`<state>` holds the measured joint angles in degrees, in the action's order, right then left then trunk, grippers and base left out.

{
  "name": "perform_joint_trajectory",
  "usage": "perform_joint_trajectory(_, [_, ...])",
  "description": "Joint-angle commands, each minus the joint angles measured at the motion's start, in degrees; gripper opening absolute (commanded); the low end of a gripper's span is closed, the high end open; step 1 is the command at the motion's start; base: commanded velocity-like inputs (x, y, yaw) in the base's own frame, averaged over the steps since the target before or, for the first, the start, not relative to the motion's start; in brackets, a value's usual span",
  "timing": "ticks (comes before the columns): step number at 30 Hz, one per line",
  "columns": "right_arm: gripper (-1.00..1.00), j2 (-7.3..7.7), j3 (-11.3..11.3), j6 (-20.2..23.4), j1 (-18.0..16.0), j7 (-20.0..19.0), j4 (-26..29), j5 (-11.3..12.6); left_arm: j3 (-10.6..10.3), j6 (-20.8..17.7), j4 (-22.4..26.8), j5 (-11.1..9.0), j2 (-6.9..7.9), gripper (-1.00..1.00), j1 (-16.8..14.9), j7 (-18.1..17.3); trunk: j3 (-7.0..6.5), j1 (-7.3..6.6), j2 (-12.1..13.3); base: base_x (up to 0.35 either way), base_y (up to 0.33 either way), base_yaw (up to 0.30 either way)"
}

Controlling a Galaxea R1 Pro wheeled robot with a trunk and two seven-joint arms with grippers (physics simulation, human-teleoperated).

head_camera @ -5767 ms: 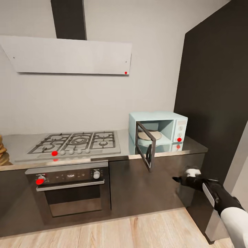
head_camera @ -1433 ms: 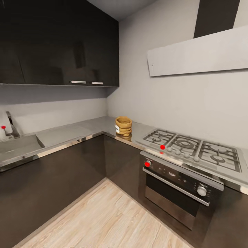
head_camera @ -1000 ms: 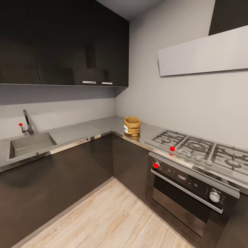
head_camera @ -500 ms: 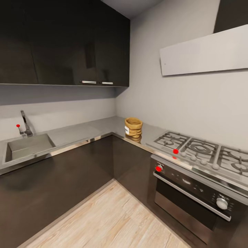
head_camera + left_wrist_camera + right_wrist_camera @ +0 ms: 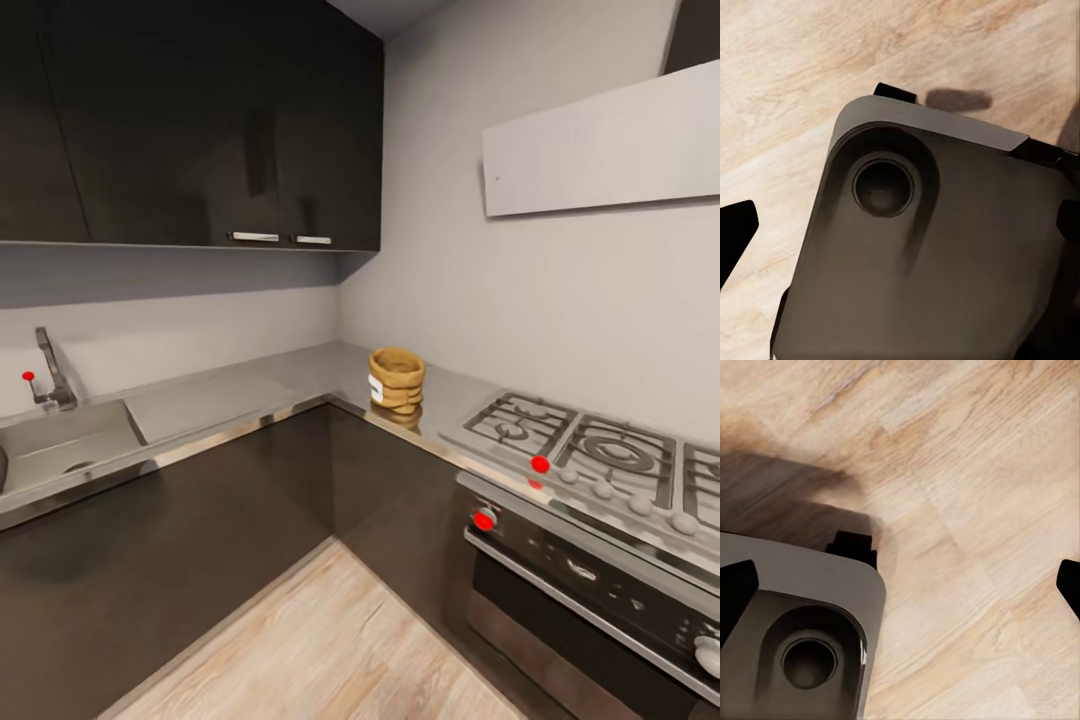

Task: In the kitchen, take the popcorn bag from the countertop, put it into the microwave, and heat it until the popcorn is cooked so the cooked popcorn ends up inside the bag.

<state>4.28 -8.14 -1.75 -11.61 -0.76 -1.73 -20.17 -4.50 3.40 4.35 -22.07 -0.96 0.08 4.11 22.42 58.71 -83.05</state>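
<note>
Since half a second ago the head camera has moved a little forward, so the scene is slightly larger and spread outward in the head view; the things themselves lie as they did.

In the head view, the small tan-brown paper popcorn bag with a rolled rim and white label (image 5: 396, 377) is seen standing upright on the long L-shaped glossy grey tabletop (image 5: 250, 385), near its inner corner. To the right of the bag, a little apart, the grated steel gas hob (image 5: 590, 455) is set into the tabletop, and the black-and-steel oven (image 5: 590, 600) is built in below it. Well to the left of the bag, the steel sink (image 5: 55, 445) and its tap (image 5: 52, 368) are seen. Dark glossy wall cabinets (image 5: 200, 120) hang above the bag, and the white flat hood (image 5: 600, 140) is mounted up to its right. Pale wood floor (image 5: 330, 650) lies below.

In the left wrist view, a rounded grey part of the robot's base (image 5: 922, 247) is seen over the pale wood floor; dark fingertips (image 5: 735, 232) show at opposite edges, so the left hand is spread open and empty.

In the right wrist view, a grey corner of the base is seen over the floor; one dark fingertip (image 5: 735, 592) shows at each side, far apart, so the right hand is likewise open and holds nothing.
</note>
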Motion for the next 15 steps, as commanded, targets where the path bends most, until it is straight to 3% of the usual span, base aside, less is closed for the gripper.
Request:
perform_joint_trajectory(1, [1.0, 0.07, -0.4, -0.2, -0.1, -0.2, -0.1, -0.5, -0.4, 0.1, 0.1, -0.5, -0.05, 1.0, 0.0, 0.4, 0.05, 0.02, 0.0, 0.094, 0.001, 0.0])
perform_joint_trajectory(5, [1.0, 0.19, -0.4, -0.2, -0.1, -0.2, -0.1, -0.5, -0.1, 0.2, 0.2, -1.6, -0.09, 1.0, 0.0, 0.9, 0.05, 0.02, 0.0, 0.026, 0.0, 0.0])
perform_joint_trajectory(9, [1.0, 0.24, -0.4, -0.2, -0.1, 0.2, -0.1, -0.5, 0.3, 0.2, 0.2, -5.6, -0.05, 1.0, 0.0, 2.5, -0.13, -0.2, 0.4, 0.003, 0.0, 0.0])
perform_joint_trajectory(15, [1.0, 0.21, -0.4, -0.3, -0.1, 0.4, -0.1, -0.5, 0.2, 0.3, 0.2, -6.4, 0.15, 1.0, 0.0, 2.4, -1.2, -1.52, 2.8, 0.0, 0.0, 0.0])
